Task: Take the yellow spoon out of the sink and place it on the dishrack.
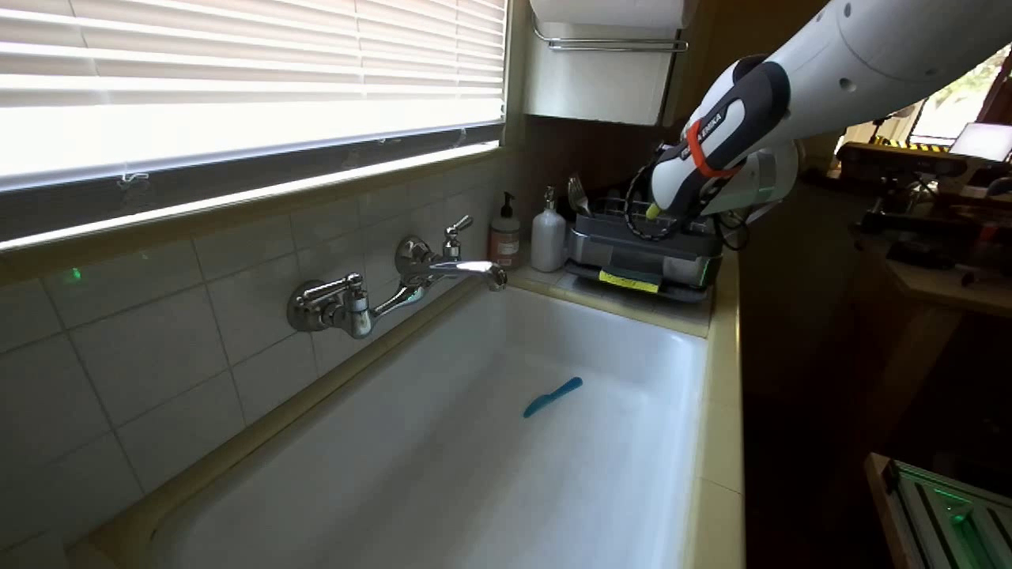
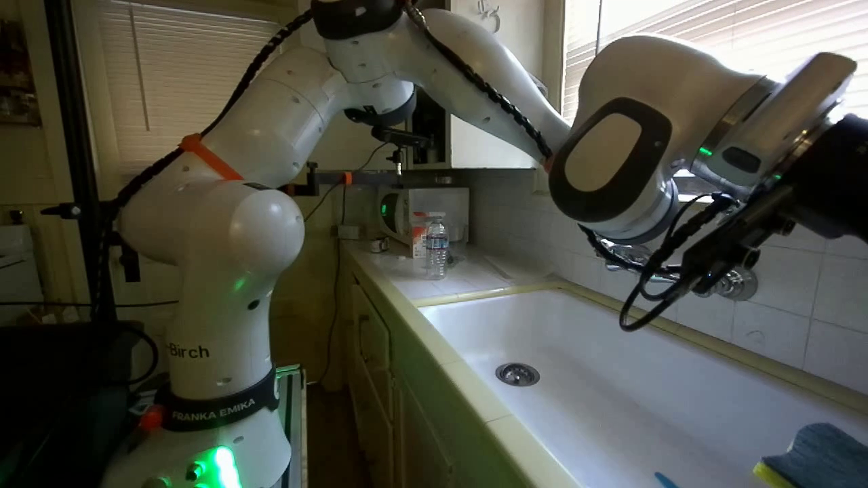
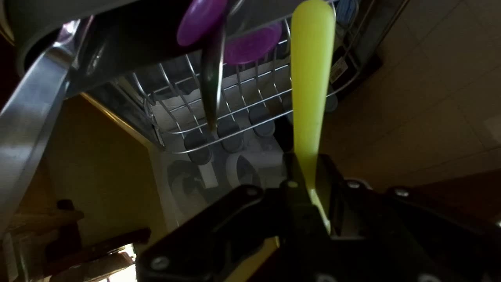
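In the wrist view my gripper is shut on the yellow spoon. Its rounded, wider end sticks out past the fingertips, and its other end is hidden among the dark fingers. The spoon lies over the wire of the dishrack; I cannot tell whether they touch. In an exterior view a small yellow tip of the spoon shows above the dark grey dishrack, with the fingers hidden there. The white sink is in front of the rack and also shows in an exterior view.
Purple utensils and metal cutlery stand close to the spoon. A blue utensil lies in the sink. Soap bottles and the tap are beside the rack. A grey-yellow sponge is near the basin's end.
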